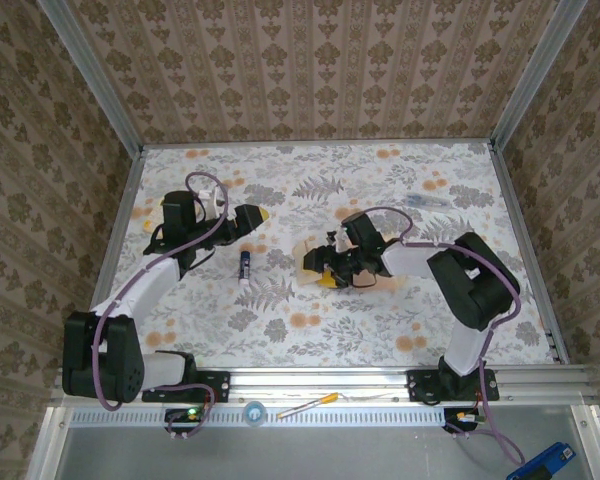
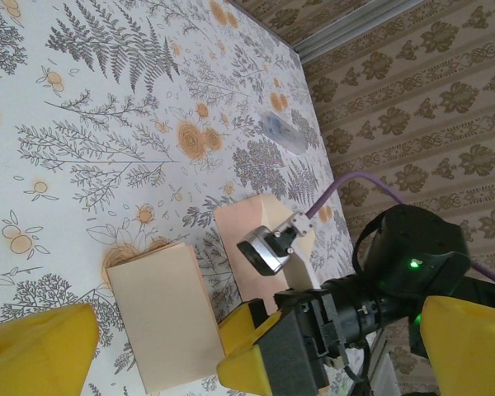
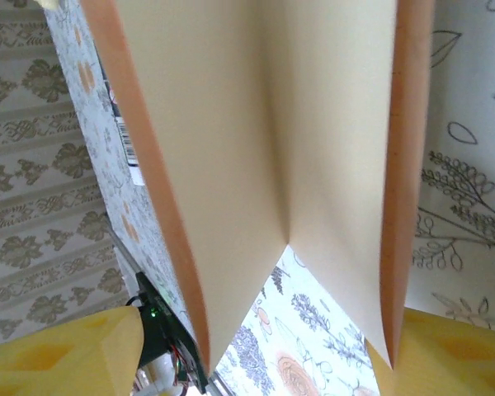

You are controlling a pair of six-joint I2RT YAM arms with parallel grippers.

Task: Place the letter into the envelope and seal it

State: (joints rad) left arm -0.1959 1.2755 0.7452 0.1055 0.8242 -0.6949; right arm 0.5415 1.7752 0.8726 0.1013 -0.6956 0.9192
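The letter [image 2: 165, 318], a pale cream-pink rectangle, stands folded and partly open on the flowered table. In the right wrist view the letter [image 3: 231, 148] shows a cream face with a centre crease and pink side edges. It reaches down between my yellow fingers, which stand wide apart beside its edges. The envelope [image 2: 246, 235] lies just beyond it, its paler flap [image 2: 304, 252] open and partly covered by the right arm. My right gripper [image 1: 320, 270] [image 2: 252, 346] [image 3: 264, 330] is open at the letter's [image 1: 308, 254] near edge. My left gripper [image 1: 252, 218] [image 2: 256, 330] hovers open to the left, holding nothing.
A small blue-and-white tube [image 1: 245, 266] [image 3: 125, 136] lies between the arms. A clear plastic item [image 1: 425, 201] [image 2: 282, 132] sits at the back right. Metal rails and wallpapered walls [image 1: 310, 70] border the table. A pen [image 1: 305, 406] rests on the front rail.
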